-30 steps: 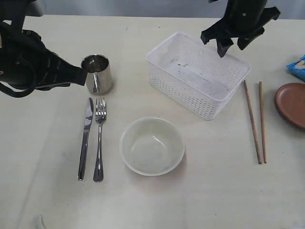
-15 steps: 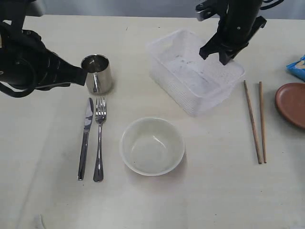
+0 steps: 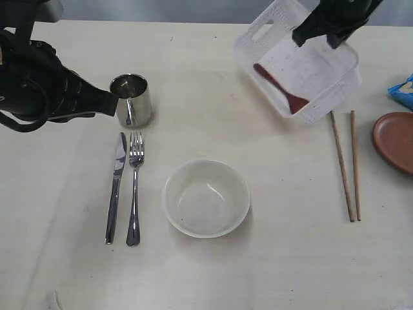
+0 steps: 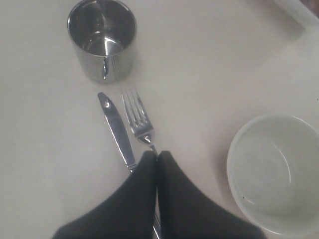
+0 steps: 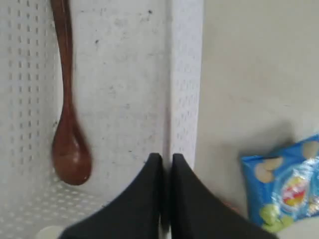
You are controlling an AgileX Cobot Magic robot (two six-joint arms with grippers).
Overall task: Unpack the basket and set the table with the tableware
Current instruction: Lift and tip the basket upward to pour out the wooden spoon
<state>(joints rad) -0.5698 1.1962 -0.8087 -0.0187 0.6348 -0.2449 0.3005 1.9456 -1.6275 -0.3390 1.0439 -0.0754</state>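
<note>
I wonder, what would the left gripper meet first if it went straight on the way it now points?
Probably the fork: the shut left gripper points at its neck beside the knife, with the mug beyond; height is unclear.

Mug [image 3: 131,100], knife [image 3: 115,187], fork [image 3: 134,194] — shiny steel; basket [image 3: 316,68] — perforated white plastic; spoon [image 3: 277,84] glossy brown wood.
</note>
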